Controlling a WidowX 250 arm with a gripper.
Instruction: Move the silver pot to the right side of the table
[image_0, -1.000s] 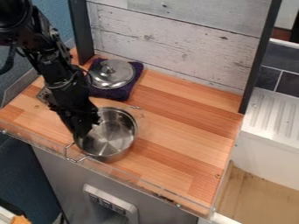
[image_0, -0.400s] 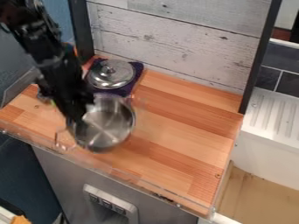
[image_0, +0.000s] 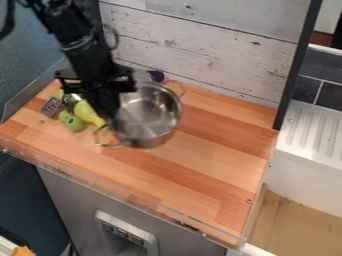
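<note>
1. Tool: black, two-fingered, pointing down; closed on the near-left wall of the pot, as judged from the pot travelling with it.
2. Silver pot: open, upright or slightly tilted; around the middle of the table toward the back, seemingly raised. One wire handle toward the front left, the other toward the back right.
3. Change: tool and pot have shifted toward the backboard and somewhat rightward. The pot now covers much of the place where the lid was in view.
4. Bearing on the task: carrying is under way, in the right general direction; the right side of the table is not reached. Judged remaining: further travel right, lowering, release. Risk: the one-sided hold may let the pot swing or tip, or brush the lid.
5. Yellow object and green object: side by side, left of the pot, uncovered by its departure. Slotted utensil head: farther left.
6. Lid, mostly hidden, and purple cloth: behind the pot.
7. Table: wood-topped; pale plank backboard behind.
</note>
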